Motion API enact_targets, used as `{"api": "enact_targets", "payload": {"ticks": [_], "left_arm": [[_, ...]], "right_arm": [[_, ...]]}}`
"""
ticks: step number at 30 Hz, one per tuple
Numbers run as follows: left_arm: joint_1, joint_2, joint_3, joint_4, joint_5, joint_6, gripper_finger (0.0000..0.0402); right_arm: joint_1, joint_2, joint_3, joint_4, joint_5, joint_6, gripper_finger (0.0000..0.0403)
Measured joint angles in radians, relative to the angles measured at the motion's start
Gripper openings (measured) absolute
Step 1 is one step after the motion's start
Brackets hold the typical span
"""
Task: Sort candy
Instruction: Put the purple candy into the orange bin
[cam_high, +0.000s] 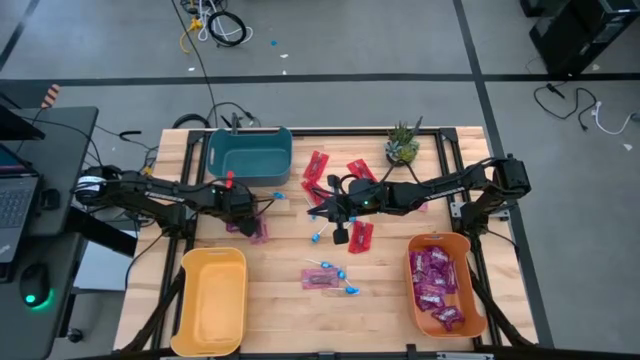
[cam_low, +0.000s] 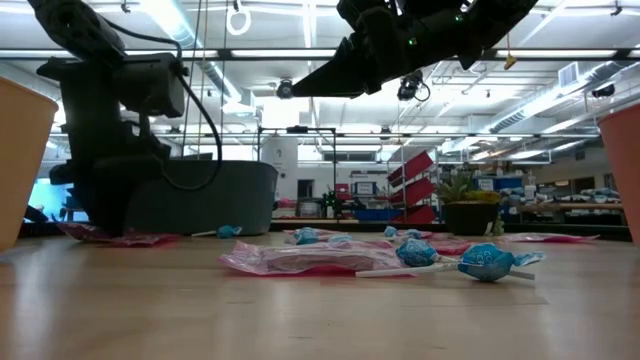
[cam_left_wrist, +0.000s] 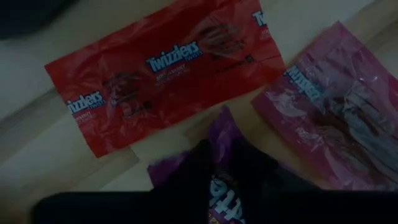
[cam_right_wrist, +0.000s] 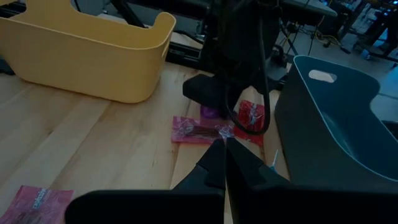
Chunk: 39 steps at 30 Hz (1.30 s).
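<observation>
Down by the teal bin (cam_high: 249, 152), the left tool (cam_high: 243, 226) looks to be pinching a purple packet (cam_left_wrist: 219, 180), though its fingers hide most of it; a red packet (cam_left_wrist: 163, 68) and a pink one (cam_left_wrist: 339, 109) lie just beside. Next comes a lift and a carry across the table (cam_high: 280, 300) to the orange bin (cam_high: 446, 285), already holding purple packets. The right tool (cam_high: 338, 222), fingers together and empty, hovers mid-table over loose candy, so that crossing is crowded.
</observation>
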Motion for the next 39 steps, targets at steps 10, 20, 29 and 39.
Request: {"api": "enact_targets", "payload": {"ticks": [10,20,29,39], "left_arm": [[-0.002,0.004,0.091,-0.031,0.010,0.103,0.0013],[-0.007,0.003,0.206,-0.226,0.004,0.136,0.0008],[-0.073,0.002,0.394,-0.177,-0.008,0.269,0.0008],[-0.135,0.003,0.474,0.376,0.015,0.612,0.0008]], "right_arm": [[0.000,-0.017,0.000,0.002,0.000,0.000,0.0000],[0.032,-0.181,0.001,-0.122,0.071,-0.001,0.0000],[0.126,-0.414,0.001,-0.394,0.106,0.004,0.0000],[0.225,-0.603,0.001,-0.554,0.106,0.082,0.0000]]}}
